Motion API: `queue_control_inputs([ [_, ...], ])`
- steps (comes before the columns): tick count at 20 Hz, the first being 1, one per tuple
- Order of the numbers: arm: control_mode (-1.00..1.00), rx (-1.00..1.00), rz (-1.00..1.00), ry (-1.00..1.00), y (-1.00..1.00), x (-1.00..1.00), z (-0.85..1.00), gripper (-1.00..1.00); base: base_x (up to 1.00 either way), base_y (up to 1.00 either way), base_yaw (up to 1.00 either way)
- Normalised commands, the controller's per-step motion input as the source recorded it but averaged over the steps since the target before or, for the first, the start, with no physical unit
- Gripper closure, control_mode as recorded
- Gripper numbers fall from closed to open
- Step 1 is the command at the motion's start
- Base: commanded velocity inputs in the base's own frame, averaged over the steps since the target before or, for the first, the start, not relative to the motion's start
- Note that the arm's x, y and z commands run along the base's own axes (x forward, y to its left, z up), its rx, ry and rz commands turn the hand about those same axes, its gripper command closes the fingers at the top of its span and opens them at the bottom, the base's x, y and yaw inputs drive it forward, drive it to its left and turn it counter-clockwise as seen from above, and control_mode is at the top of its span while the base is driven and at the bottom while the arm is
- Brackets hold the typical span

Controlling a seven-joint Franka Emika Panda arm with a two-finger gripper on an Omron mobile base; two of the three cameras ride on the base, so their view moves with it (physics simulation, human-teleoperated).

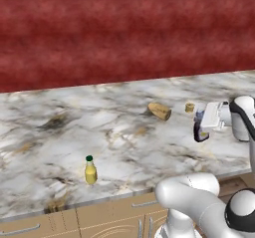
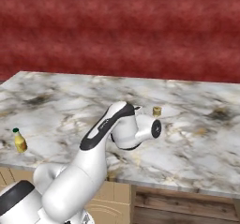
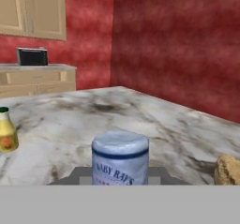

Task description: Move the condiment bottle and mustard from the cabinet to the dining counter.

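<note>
My pincer (image 1: 201, 127) pinches the condiment bottle (image 1: 200, 131) just above the marble bench (image 1: 124, 127), with the mustard (image 1: 90, 170) already standing well apart near the front edge. I should lower it straight, keep it upright, and release only once its base touches.

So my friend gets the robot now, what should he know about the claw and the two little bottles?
Claw: shut on the condiment bottle, held above the dining counter around its middle.
Mustard: standing upright on the dining counter near the front edge, so that half is done.
A tan roll and a small cup lie behind the claw.
Left: lower the condiment bottle onto the bare marble, open the claw and pull back.
</note>
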Motion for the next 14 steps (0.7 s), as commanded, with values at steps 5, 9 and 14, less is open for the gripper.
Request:
queue_control_inputs([
  [5,-1.0,0.0,0.0,0.0,0.0,0.0,-0.38,1.0,0.0,0.0,0.0],
  [9,-1.0,0.01,0.0,-0.01,0.0,0.0,-0.4,1.0,0.0,0.0,0.0],
  [14,-1.0,0.03,0.0,0.0,0.0,0.0,-0.39,1.0,0.0,0.0,0.0],
])
